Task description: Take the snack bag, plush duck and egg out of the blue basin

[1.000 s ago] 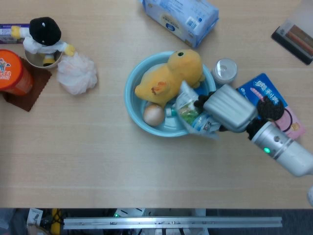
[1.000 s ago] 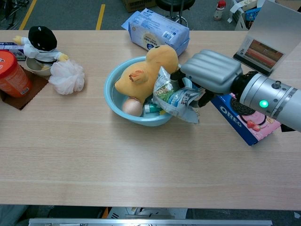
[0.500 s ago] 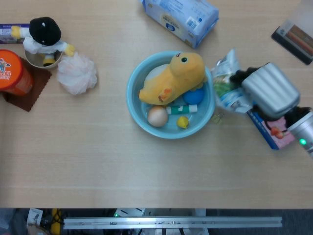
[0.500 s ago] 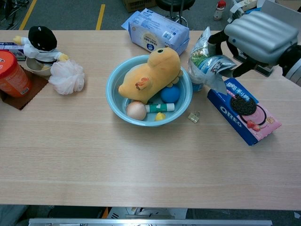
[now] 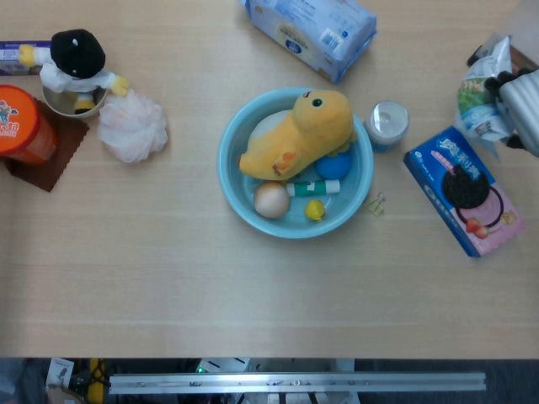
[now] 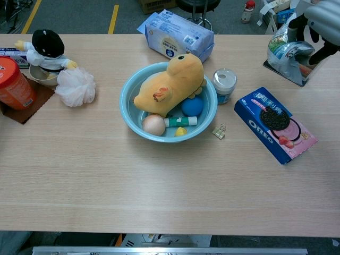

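The right hand [image 5: 520, 99] is holding the snack bag [image 5: 480, 94] up at the far right edge of the table [image 5: 210, 286], its fingers clamped on the bag's upper part, well clear of the blue basin [image 5: 238, 195]. In the chest view the bag [image 6: 284, 53] is hanging over a dark tray-like object [image 6: 292, 73] at the table's right end, with only part of the hand [image 6: 321, 21] showing. The left hand is not showing in either camera.

The plush duck [image 5: 299, 135] is still lying in the basin, leaning across it with its head toward the rim nearest a small clear-lidded jar [image 5: 386, 123]. The egg [image 5: 270, 200] is sitting in the basin just beside the duck's tail end, next to a green-capped tube [image 5: 313, 188], a blue ball [image 5: 332, 165] and a small yellow piece [image 5: 314, 209]. An Oreo box [image 5: 464, 190] is lying flat to the right of the basin, with a binder clip [image 5: 375, 204] between them
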Motion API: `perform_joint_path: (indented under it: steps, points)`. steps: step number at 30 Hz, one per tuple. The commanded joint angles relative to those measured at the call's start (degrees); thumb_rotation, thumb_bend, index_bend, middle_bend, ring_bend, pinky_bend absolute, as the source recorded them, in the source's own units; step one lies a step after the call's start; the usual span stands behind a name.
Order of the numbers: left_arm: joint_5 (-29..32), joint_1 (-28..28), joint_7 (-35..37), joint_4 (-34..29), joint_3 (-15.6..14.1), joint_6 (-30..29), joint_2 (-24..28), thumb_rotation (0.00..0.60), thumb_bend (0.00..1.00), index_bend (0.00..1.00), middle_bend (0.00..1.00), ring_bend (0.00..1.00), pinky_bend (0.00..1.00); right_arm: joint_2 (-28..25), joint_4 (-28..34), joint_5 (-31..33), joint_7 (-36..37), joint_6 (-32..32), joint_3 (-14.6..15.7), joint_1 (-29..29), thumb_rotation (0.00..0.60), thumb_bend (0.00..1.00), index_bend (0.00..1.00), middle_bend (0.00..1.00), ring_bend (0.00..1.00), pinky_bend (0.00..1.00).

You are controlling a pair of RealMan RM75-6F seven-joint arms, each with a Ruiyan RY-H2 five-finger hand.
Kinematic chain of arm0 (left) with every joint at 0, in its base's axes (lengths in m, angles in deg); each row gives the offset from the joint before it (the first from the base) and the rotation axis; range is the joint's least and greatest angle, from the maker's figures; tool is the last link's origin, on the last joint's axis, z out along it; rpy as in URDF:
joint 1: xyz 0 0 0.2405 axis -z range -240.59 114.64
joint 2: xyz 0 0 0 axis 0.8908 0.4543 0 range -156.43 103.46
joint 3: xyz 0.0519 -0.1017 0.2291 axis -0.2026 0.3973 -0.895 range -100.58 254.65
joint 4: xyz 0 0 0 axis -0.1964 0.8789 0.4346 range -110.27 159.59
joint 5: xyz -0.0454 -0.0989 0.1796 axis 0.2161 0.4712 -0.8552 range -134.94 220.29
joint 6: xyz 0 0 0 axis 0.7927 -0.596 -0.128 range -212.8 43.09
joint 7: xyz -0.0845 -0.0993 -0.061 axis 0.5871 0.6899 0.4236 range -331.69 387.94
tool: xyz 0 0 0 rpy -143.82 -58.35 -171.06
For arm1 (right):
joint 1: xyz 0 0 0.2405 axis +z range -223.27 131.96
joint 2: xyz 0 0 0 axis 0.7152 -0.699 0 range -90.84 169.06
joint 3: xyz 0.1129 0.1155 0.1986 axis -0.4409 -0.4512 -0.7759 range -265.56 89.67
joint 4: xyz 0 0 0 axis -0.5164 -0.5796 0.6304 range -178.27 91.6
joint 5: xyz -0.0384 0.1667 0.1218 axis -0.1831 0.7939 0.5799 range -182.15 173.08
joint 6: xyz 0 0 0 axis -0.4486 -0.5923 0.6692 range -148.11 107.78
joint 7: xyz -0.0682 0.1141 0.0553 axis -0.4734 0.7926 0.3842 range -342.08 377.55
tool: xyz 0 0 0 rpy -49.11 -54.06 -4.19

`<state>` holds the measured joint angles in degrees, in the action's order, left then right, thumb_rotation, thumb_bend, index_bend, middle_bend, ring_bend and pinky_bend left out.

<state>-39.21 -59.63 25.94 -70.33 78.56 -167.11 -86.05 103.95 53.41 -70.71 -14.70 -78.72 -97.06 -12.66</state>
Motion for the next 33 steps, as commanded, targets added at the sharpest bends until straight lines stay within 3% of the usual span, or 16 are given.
perform_joint_path:
  steps: [1, 3, 6, 12, 18, 24, 33]
  points:
    - [0.1, -0.1, 0.0, 0.0, -0.1, 0.0, 0.0, 0.600, 0.30, 0.00, 0.06, 0.02, 0.07, 0.6, -1.5, 5.0, -3.7, 3.0, 0.1, 2.1, 0.600, 0.20, 0.27, 0.25, 0.26, 0.44]
    - [0.2, -0.2, 0.1, 0.1, -0.1, 0.0, 0.0, 0.600, 0.30, 0.00, 0.06, 0.02, 0.07, 0.9, -1.3, 5.2, -4.0, 2.8, 0.1, 2.5, 0.600, 0.14, 0.11, 0.15, 0.16, 0.35]
    - [0.3, -0.3, 0.1, 0.1, -0.1, -0.1, 0.1, 0.600, 0.30, 0.00, 0.06, 0.02, 0.07, 1.1, -0.5, 3.9, -3.3, 1.8, -0.1, 2.8, 0.600, 0.07, 0.01, 0.10, 0.11, 0.29]
    - [0.3, -0.2, 0.1, 0.2, -0.1, 0.1, 0.0, 0.600, 0.30, 0.00, 0.06, 0.02, 0.07, 0.5, 3.3, -0.6, -0.9, 0.3, 0.0, 3.2, 0.600, 0.04, 0.00, 0.10, 0.10, 0.28]
    - [0.3, -0.3, 0.3, 0.3, -0.1, -0.1, 0.2, 0.600, 0.30, 0.00, 0.06, 0.02, 0.07, 1.3, 5.7, -2.8, -0.5, 3.0, -0.1, 6.0, 0.600, 0.03, 0.00, 0.10, 0.10, 0.28]
    - [0.5, -0.8, 0.9, 0.4, -0.3, -0.5, 0.4, 0.600, 0.30, 0.00, 0.06, 0.02, 0.07, 5.7, 4.4, 0.4, -5.6, 8.0, -0.7, 11.7, 0.600, 0.03, 0.00, 0.11, 0.10, 0.28]
    - [0.6, -2.0, 2.5, 1.1, -0.8, -1.4, 0.9, 0.600, 0.30, 0.00, 0.06, 0.02, 0.07, 15.5, -3.1, 11.3, -15.0, 11.5, 0.0, 19.9, 0.600, 0.03, 0.00, 0.11, 0.10, 0.28]
